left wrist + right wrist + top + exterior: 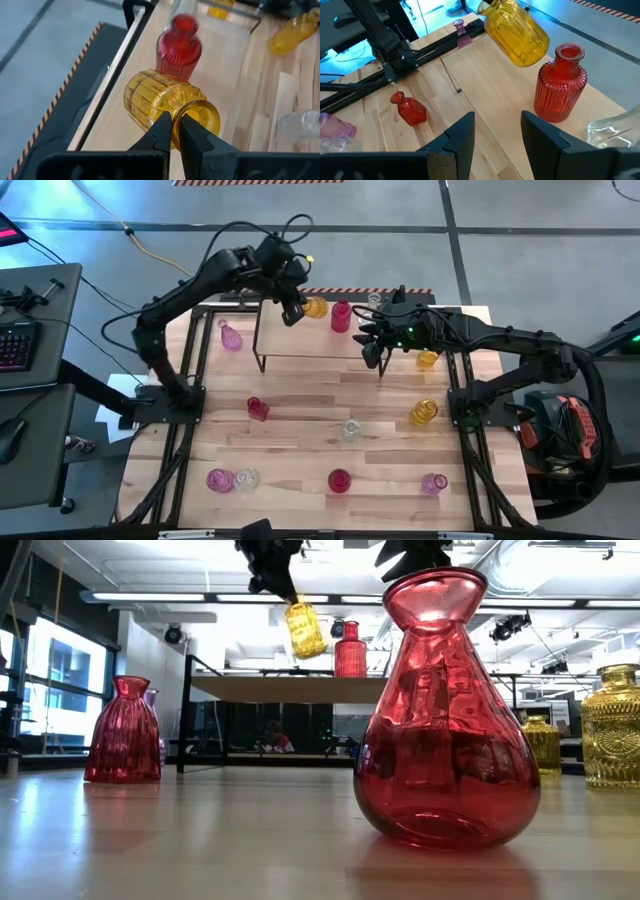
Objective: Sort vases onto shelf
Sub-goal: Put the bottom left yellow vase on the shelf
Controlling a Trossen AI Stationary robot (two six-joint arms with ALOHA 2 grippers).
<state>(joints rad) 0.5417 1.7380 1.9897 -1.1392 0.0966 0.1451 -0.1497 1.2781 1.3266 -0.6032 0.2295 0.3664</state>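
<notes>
— Above the shelf [305, 335], what does your left gripper [172, 131] hold?
— It pinches a yellow vase [167, 102] by the rim, tilted, beside a red vase [178, 46]. Your right gripper [497, 131] hovers open.

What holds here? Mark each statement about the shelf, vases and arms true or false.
1. The left gripper holds the yellow vase by its rim. True.
2. The yellow vase stands upright on the shelf. False: it hangs tilted in the air above the shelf.
3. A red ribbed vase stands upright on the shelf. True.
4. The right gripper grips the red ribbed vase. False: its fingers are apart and empty, beside that vase.
5. A pink vase lies on the table left of the shelf. True.
</notes>
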